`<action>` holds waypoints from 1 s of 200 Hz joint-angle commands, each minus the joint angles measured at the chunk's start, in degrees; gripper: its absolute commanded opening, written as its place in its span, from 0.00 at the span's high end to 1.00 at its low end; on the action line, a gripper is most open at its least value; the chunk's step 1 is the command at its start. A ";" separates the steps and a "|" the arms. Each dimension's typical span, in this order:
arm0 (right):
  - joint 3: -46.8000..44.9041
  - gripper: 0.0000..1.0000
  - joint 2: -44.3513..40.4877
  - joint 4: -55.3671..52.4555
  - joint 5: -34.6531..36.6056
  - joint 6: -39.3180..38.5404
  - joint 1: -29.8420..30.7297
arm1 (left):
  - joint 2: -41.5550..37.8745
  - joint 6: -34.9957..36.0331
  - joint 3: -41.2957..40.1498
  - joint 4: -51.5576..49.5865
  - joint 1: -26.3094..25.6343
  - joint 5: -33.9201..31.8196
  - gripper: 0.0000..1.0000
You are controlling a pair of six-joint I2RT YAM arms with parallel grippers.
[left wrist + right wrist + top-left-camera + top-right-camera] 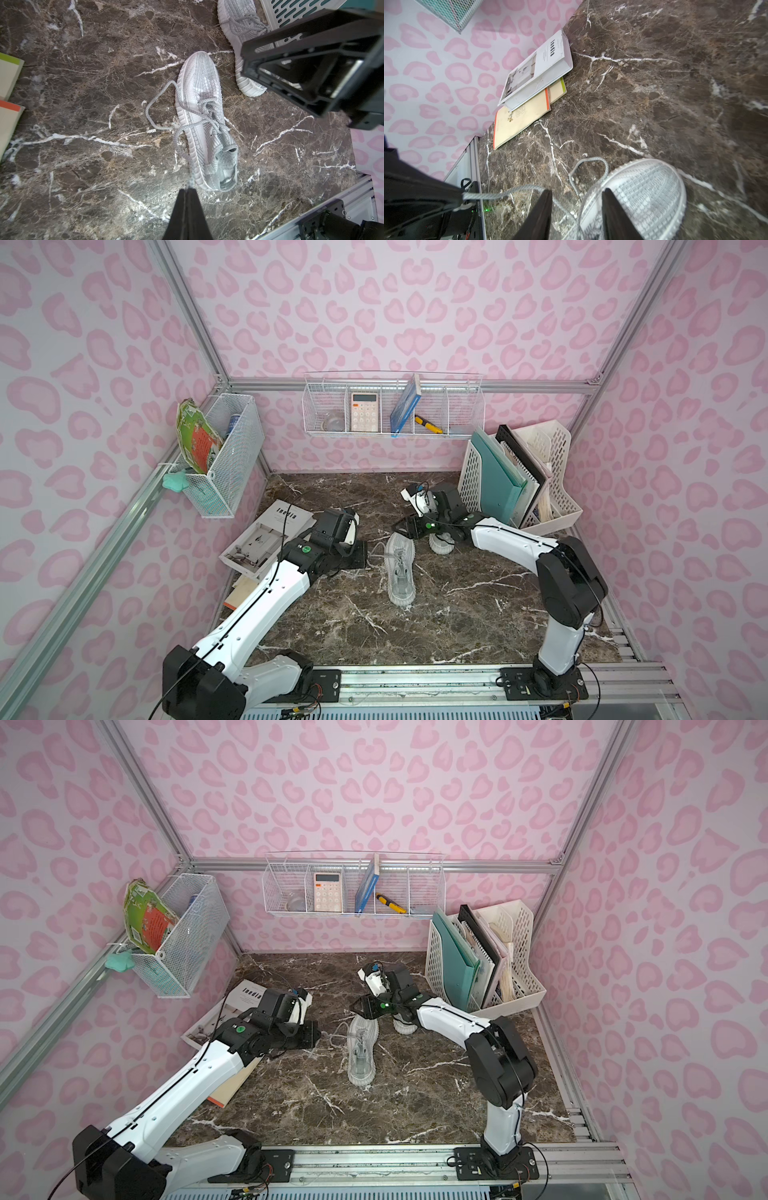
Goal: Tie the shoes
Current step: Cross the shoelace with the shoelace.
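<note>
Grey shoe (401, 572): centre of the marble tabletop (457, 614). Left gripper (188, 190): clamped on its lace (483, 196). Right gripper (577, 193): jaws apart over its toe. Second shoe (441, 545): nearer the back edge.

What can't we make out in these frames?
- Far shoe: in both top views the right arm covers all but one end.
- Near shoe: right wrist view's edge cuts off everything behind the toe.
- Lace: in the left wrist view, blurs at the left gripper's shut jaws, so its tip is hidden.
</note>
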 commanded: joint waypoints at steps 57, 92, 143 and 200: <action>-4.19 0.58 0.35 -6.34 2.10 -12.67 3.29 | 0.85 0.24 0.30 0.37 0.01 -0.06 1.00; -0.87 0.62 4.12 -8.18 2.91 -14.89 4.71 | 1.14 0.54 0.38 0.22 0.06 0.16 1.00; 0.56 0.71 6.29 -9.90 3.22 -15.84 5.09 | 1.03 0.72 0.34 -0.04 0.02 -0.20 1.00; 0.64 0.81 6.89 -10.27 2.99 -15.57 5.05 | 0.96 0.90 0.37 -0.17 0.01 -0.19 1.00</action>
